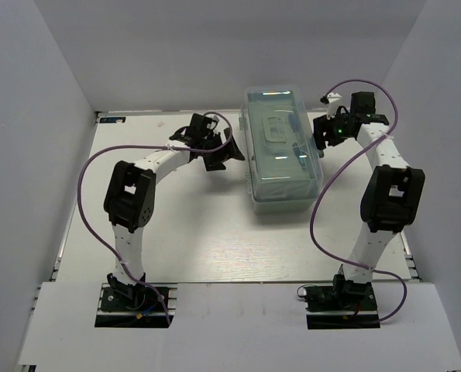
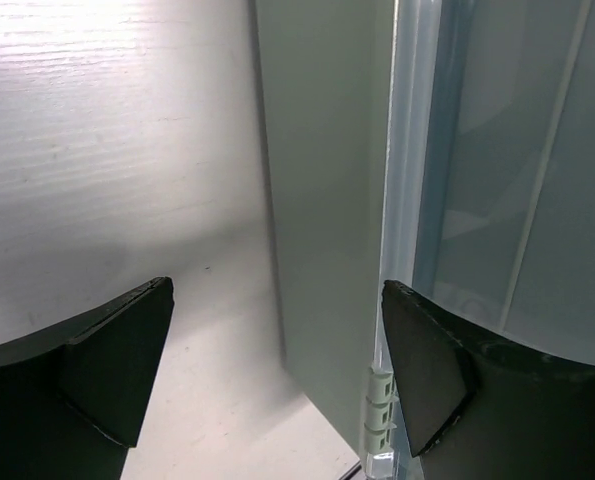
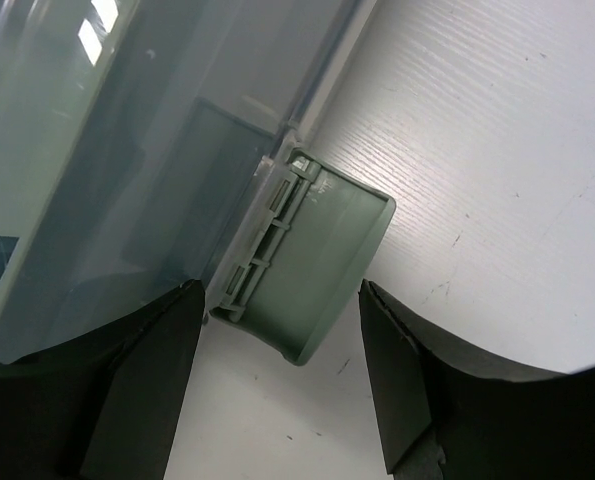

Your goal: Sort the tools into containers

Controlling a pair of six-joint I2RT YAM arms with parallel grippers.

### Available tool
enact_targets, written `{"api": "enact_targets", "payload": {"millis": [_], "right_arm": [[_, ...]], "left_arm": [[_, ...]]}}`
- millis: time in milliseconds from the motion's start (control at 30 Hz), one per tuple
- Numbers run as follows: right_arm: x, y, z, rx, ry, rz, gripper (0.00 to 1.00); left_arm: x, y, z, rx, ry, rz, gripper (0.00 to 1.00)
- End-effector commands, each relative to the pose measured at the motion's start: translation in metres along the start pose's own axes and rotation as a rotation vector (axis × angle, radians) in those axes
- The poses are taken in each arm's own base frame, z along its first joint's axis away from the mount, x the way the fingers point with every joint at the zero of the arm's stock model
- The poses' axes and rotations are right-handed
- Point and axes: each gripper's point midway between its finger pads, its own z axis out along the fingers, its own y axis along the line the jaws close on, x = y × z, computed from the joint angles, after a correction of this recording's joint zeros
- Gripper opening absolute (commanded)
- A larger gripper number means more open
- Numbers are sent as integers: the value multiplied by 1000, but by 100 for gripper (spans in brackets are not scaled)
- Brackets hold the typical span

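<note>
The pale mint-green toolbox stands shut at the table's far middle, its translucent lid down. Faint tool shapes show through the lid; I cannot tell them apart. My left gripper is open at the box's left side; in the left wrist view its jaws straddle the box's green wall and lid edge. My right gripper is open at the box's right side; in the right wrist view its jaws flank the green latch, which hangs open.
White walls close in the table on the left, back and right. Purple cables loop from both arms. The table's bare white surface lies in front of the box.
</note>
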Motion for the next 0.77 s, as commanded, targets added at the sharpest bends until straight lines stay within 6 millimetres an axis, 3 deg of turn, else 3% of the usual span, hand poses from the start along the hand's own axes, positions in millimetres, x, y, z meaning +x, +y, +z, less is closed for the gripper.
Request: {"api": "enact_targets", "payload": {"millis": [0,67,133,167,200,233,267,333,433,467,500,567,600,667,733], "right_arm": [[-2,30,0,-60,14,10,70],[3,21,-4,11,35,22,70],[3,11,-15,86,41,37,74],[12,-7,-22,200,87,47,74],[13,-11,-30,239,95,53,76],[14,-19,-43,287,91,69,81],[27,-24,-48,327,128,84,84],[24,-31,-76,398,105,77,90],[25,-22,-105,443,101,69,90],[28,-22,-112,468,113,87,90],[38,-14,-117,463,152,114,90],[34,2,-136,472,124,151,90],[42,10,-141,463,149,176,90],[40,30,-160,448,98,194,90],[44,53,-162,380,57,200,90]], "left_arm": [[-18,-18,-33,9,-86,37,95],[-20,-5,-43,-57,-98,14,95],[-38,-1,-68,-130,-184,49,97],[-46,7,-82,-187,-228,54,98],[-52,2,-93,-188,-263,78,98],[-63,-9,-121,-180,-323,104,100],[-68,-9,-135,-208,-360,164,100],[-72,-22,-170,-204,-425,234,100],[-67,-18,-193,-215,-462,316,100],[-63,-26,-208,-184,-488,341,100],[-53,-16,-205,-195,-474,350,100],[-34,-7,-203,-182,-439,350,100],[-32,-11,-213,-168,-465,366,100],[-23,-6,-216,-171,-460,365,100],[-26,-10,-230,-172,-497,395,100]]}}
